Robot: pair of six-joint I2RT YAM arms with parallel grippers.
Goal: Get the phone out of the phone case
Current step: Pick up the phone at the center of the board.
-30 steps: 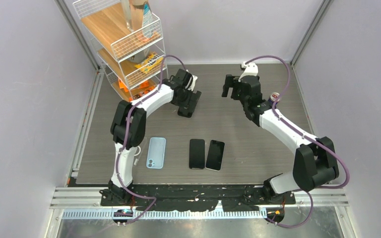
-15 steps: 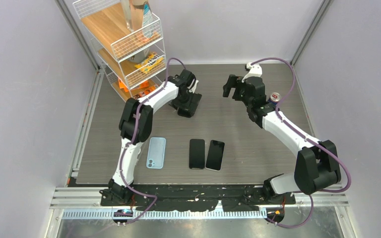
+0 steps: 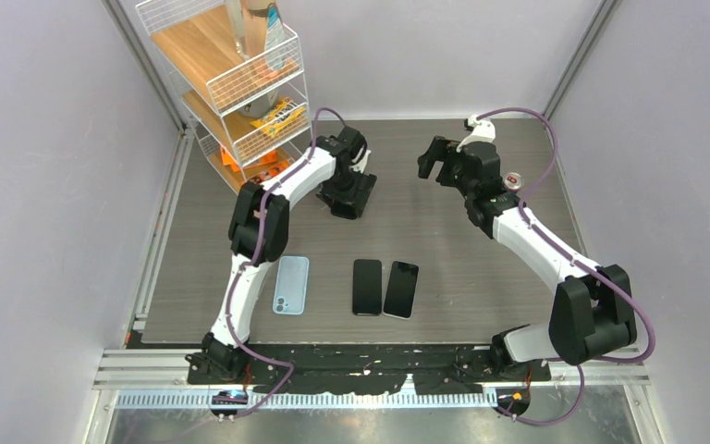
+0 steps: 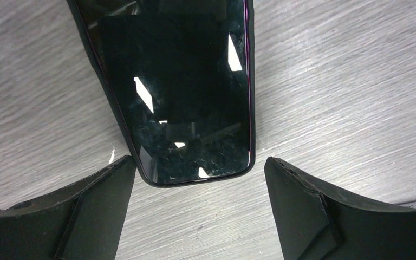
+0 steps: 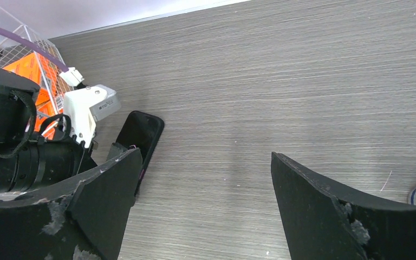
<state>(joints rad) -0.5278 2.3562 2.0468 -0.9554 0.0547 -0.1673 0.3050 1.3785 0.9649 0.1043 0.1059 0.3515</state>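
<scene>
Holding left claw (image 4: 199,158) wide open and empty astride cased phone (image 4: 179,92), upper frame; next needing gripping its sides

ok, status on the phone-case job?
Left gripper open, straddling one end of the cased phone, not gripping. Right gripper open, empty, hovering. Three other phones lie apart, nothing blocking.

Top camera looks down from behind; both wrist cameras share one phone (image 4: 179,92).
</scene>
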